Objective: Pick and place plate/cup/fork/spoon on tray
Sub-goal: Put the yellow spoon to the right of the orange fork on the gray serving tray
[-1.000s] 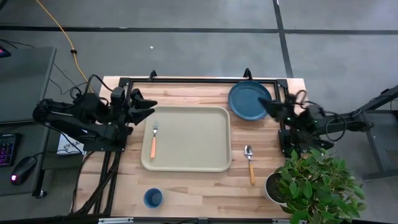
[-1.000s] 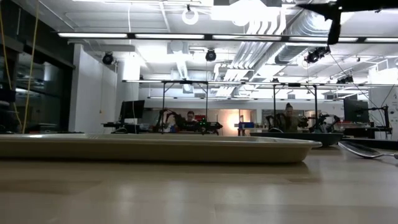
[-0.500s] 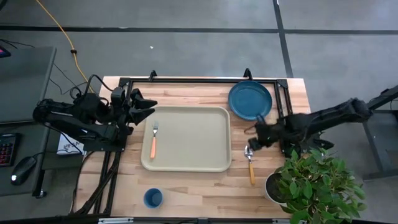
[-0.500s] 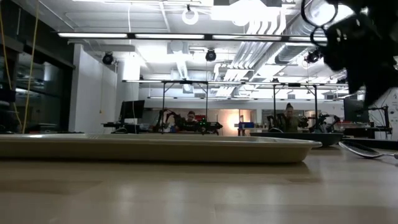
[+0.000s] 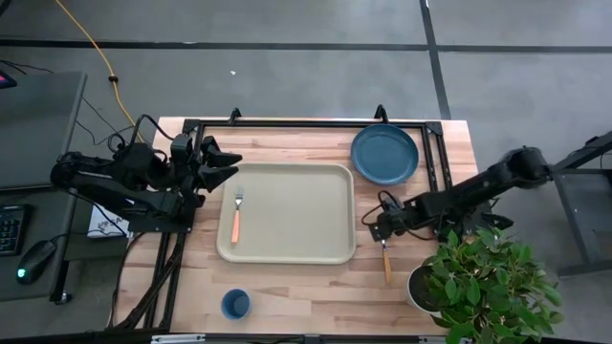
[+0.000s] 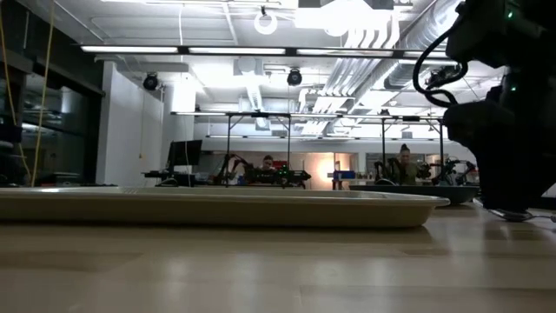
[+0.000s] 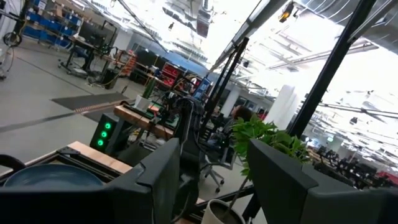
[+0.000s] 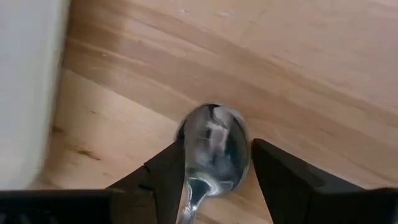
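Note:
The cream tray (image 5: 287, 239) lies in the middle of the table, and the orange-handled fork (image 5: 235, 218) rests on its left part. At the far right sits the blue plate (image 5: 384, 154). The blue cup (image 5: 235, 304) stands near the front edge. Right of the tray lies the spoon (image 5: 386, 260). My right gripper (image 5: 381, 227) points down over the spoon's bowl (image 8: 214, 146), open, with one finger on either side of the bowl. My left gripper (image 5: 228, 164) hovers open off the tray's far left corner.
A potted plant (image 5: 488, 287) in a white pot (image 5: 419, 287) stands at the near right corner, close to the spoon's handle and my right arm. A black frame (image 5: 306, 124) runs along the far edge. Bare wood (image 5: 316, 291) lies between the tray and the front edge.
My right gripper has swung from beside the plate toward the table's near edge and the tray, gone down, and tipped from roughly level to pointing down over the spoon's bowl. The spoon has stayed where it was.

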You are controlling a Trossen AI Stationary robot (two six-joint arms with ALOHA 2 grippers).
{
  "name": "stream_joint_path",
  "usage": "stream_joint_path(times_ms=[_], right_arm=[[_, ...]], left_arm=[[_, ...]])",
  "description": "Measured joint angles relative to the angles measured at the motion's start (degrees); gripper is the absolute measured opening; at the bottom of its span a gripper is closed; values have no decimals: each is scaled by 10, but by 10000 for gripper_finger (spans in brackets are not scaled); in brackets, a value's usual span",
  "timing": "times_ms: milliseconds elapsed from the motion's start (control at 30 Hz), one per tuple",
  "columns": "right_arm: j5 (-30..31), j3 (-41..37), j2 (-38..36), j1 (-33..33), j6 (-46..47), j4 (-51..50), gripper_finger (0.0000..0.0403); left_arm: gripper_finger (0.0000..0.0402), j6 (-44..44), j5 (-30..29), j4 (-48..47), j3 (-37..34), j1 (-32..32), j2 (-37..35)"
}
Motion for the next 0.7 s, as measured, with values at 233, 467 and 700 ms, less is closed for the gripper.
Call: stream_joint_path(times_ms=[233,467,700], right_arm=[[13,2,24,1,-2,2,138],[32,-1,-28,-2,-8,-20,13],[62,50,-130,-19,-56,-95,3]], left_arm=[[172,0,0,-1,0,0,0],[172,-1,0,0,0,0,0],[172,-1,-3,0,0,0,0]])
